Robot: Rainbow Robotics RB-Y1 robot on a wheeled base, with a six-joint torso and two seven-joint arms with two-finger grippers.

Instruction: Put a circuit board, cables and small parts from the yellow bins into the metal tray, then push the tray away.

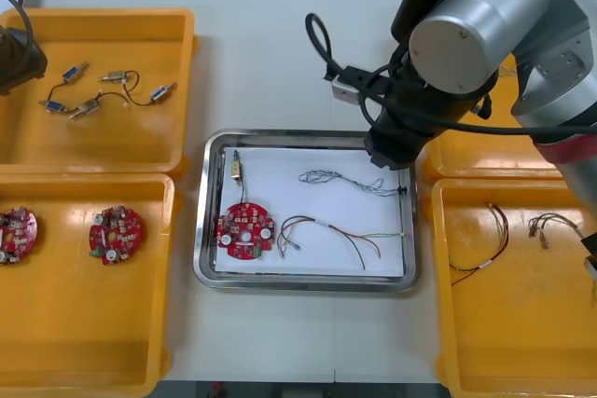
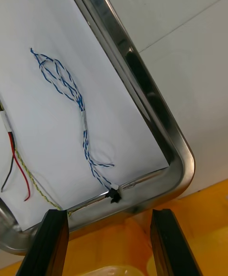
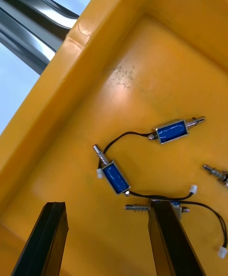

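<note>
right claw (image 2: 114, 245): released, fingers apart with nothing between them. it hangs over the rim of a yellow bin (image 2: 199, 209), just short of a rounded corner of the metal tray (image 2: 159, 110). just beyond the fingertips, inside that corner, lies the blue and white cable (image 2: 83, 119), its black end plug at the tray wall. farther out from the claw lie the red and yellow cable (image 1: 326, 230), then the circuit board (image 1: 245, 230) and one small metal part (image 1: 237, 168) on a black lead, all on the tray's white inside.

left claw (image 3: 109, 243): released, empty, idle over another yellow bin (image 3: 156, 58). the loose small metal parts (image 3: 171, 131) lie just beyond its fingers.

step in hand: loading looks complete, since a board, cables and a part are in the tray. what is left is the push. the next move likely calls for taking the right claw away from the tray, over the yellow bin at the right. the push then calls for setting a claw low against the tray's rim, square to it. it should then drive steadily across the tabletop (image 1: 280, 72), so that the tray slides without turning.
</note>
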